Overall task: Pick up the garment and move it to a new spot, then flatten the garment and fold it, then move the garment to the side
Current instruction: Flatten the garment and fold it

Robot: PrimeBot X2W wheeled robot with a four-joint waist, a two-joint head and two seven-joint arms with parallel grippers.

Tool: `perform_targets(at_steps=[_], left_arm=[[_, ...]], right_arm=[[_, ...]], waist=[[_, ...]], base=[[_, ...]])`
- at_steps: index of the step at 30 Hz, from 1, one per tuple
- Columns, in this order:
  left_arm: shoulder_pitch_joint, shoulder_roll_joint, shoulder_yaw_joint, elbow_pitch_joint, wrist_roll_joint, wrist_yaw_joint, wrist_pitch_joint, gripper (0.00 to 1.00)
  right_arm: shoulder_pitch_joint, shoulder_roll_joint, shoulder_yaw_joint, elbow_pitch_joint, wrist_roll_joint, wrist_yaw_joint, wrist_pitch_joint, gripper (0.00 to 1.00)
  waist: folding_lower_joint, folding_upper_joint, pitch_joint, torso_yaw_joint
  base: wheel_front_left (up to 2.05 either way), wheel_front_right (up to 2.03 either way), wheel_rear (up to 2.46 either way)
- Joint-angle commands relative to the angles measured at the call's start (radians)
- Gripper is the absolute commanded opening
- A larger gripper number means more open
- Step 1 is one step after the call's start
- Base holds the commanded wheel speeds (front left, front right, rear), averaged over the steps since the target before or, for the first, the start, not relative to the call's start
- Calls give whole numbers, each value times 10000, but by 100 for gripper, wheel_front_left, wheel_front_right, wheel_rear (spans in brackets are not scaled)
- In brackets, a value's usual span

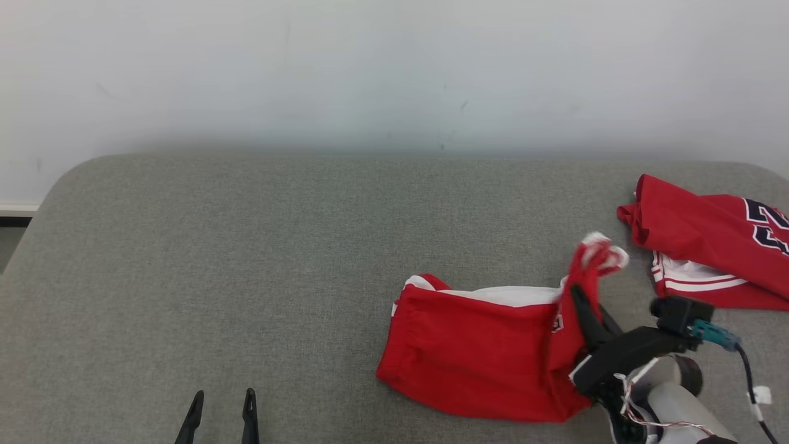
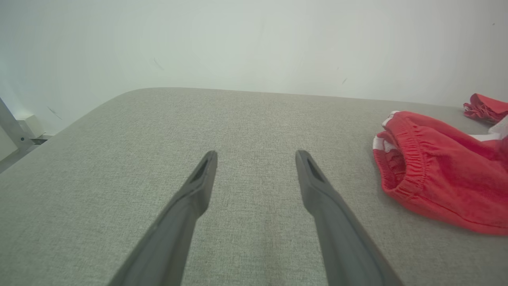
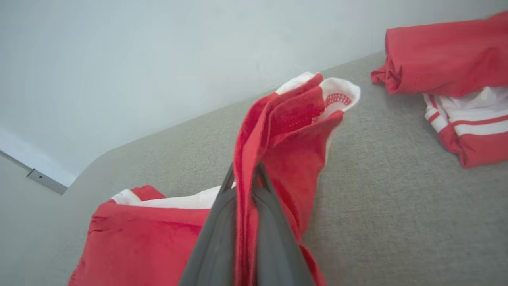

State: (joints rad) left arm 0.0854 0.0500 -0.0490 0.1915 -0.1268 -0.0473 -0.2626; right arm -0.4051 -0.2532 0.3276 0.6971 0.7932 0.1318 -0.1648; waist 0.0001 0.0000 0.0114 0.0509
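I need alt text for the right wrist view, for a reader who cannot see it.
The right claw is shut on a raised fold of the red shorts, above the grey cushion. A second red garment with white stripes lies apart at the upper right, before a pale wall.

Head overhead, wrists low beside garment

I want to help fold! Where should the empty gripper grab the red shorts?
Probably the elastic waistband at the shorts' left end, coming in from the left. That end gapes toward the left gripper, its rim raised off the table, while the right gripper pinches the other end.
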Motion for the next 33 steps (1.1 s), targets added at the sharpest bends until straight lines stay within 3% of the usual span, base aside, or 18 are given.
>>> perform_targets(at_steps=[1,6,17,25,33], left_arm=[[145,10,-13,25,-118,2,-28,100],[4,10,-147,111,-191,-19,-28,100],[-283,9,-624,304,-251,-48,-28,100],[-588,10,-966,414,-348,2,-28,100],[-816,9,-1088,457,-465,105,-28,100]], right_arm=[[176,-6,253,-471,184,-17,159,0],[194,432,924,-1404,598,-18,585,0],[-581,1772,1420,-38,464,-18,272,0],[-1290,2028,1639,1767,382,-18,-415,0],[-1537,2032,2804,1906,1525,-18,-726,0]], waist=[[-1,0,2,64],[-1,0,26,390],[-1,0,132,1187],[-1,0,407,1613],[-1,0,558,1686]], base=[[0,0,0],[0,0,0],[0,0,0],[0,0,0],[0,0,0]])
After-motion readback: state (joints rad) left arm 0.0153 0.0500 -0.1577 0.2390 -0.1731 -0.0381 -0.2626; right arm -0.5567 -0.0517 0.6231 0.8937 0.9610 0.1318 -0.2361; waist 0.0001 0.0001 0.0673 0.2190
